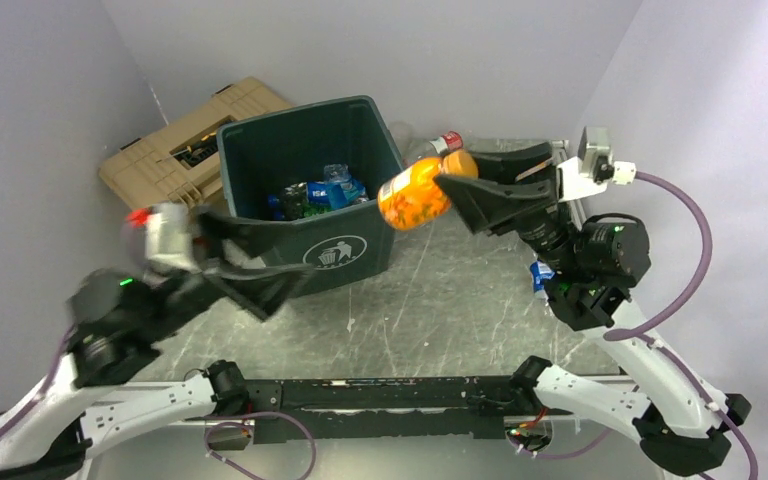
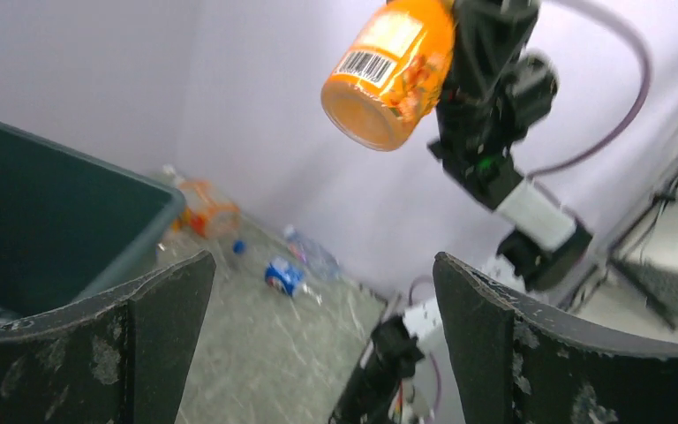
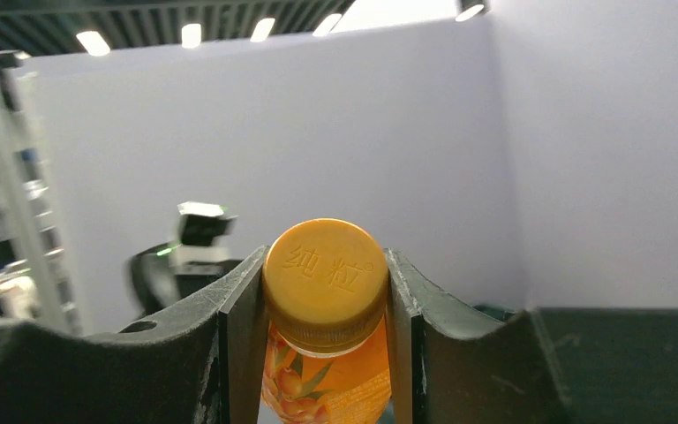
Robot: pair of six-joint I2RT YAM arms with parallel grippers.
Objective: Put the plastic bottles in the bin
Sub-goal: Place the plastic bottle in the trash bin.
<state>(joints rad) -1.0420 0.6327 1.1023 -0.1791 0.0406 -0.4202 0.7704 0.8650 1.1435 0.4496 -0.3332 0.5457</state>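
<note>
Currently, the right gripper (image 3: 322, 296) is clenched on the cap of the orange bottle (image 1: 412, 196), with one finger on each side of the cap. The bottle is held clear of the table, lying roughly level, with its base pointing at the bin (image 1: 352, 252). In the top view it sits at the bin's right edge.

The left gripper (image 2: 322, 353) is released. Its fingers (image 2: 154, 336) stand wide apart with nothing between them. In the top view it is motion-blurred, close to the front-left corner of the bin.

Several blue-labelled bottles (image 1: 325, 190) lie inside the bin. Outside it, a red-labelled bottle (image 1: 446, 142) lies behind the right corner, and a blue-labelled bottle (image 2: 282, 276) lies on the table (image 1: 440, 300). A tan case (image 1: 165, 155) stands just left of the bin.
</note>
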